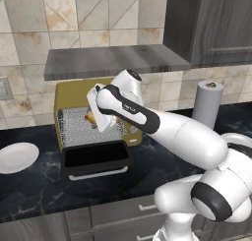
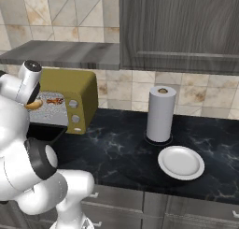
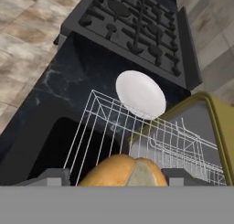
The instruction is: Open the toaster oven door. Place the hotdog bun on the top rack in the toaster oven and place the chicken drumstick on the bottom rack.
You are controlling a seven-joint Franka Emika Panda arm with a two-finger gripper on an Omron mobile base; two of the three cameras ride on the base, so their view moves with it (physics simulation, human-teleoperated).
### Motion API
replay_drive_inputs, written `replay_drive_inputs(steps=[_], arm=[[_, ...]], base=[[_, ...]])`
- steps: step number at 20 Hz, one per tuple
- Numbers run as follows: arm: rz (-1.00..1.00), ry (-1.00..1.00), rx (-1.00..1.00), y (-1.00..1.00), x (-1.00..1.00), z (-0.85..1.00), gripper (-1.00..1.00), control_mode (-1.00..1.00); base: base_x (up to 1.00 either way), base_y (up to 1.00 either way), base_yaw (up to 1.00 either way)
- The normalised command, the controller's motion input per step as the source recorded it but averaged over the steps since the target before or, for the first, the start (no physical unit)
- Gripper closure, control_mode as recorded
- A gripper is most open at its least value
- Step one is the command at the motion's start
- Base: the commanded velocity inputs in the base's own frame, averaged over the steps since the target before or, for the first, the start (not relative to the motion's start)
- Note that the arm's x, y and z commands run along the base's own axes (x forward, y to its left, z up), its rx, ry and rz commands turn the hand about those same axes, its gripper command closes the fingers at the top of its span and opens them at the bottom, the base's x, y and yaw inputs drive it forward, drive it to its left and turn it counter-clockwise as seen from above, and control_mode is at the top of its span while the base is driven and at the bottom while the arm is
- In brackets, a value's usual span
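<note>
The mustard-yellow toaster oven (image 1: 74,92) (image 2: 79,95) stands on the dark counter. Its door (image 1: 96,156) (image 3: 41,145) hangs open, folded down flat in front. My gripper (image 1: 93,119) (image 3: 121,175) is at the oven's mouth, shut on the tan hotdog bun (image 1: 90,118) (image 2: 33,104) (image 3: 123,170). In the hand view the bun sits between the two fingertips, just above a wire rack (image 3: 119,127) that sticks out over the door. A reddish-brown chicken drumstick (image 2: 55,101) lies on the mesh inside the oven; I cannot tell which rack it is on.
A white plate (image 1: 17,156) (image 3: 140,94) lies on the counter left of the oven, with a black stovetop (image 3: 137,22) beyond it. A paper towel roll (image 1: 206,105) (image 2: 161,113) and a second plate (image 2: 181,161) are to the right. A grey shelf (image 1: 113,60) hangs low over the oven.
</note>
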Motion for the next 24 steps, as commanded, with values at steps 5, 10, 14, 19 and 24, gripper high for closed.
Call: replay_drive_inputs(steps=[5, 10, 14, 19, 24], arm=[[0.0, 0.02, -0.01, 0.24, 0.17, -0.03, 1.0, -1.0], [-0.03, 0.01, 0.0, 0.09, 0.2, -0.13, 1.0, -1.0], [-0.01, 0.0, 0.0, 0.09, 0.18, -0.17, 1.0, -1.0], [0.0, 0.0, 0.0, 0.15, 0.15, -0.15, 1.0, -1.0], [0.0, 0.0, 0.01, 0.04, 0.08, -0.14, 1.0, -1.0]], base=[[0.0, 0.0, 0.0], [0.0, 0.0, 0.0], [0.0, 0.0, 0.0], [0.0, 0.0, 0.0], [0.0, 0.0, 0.0]])
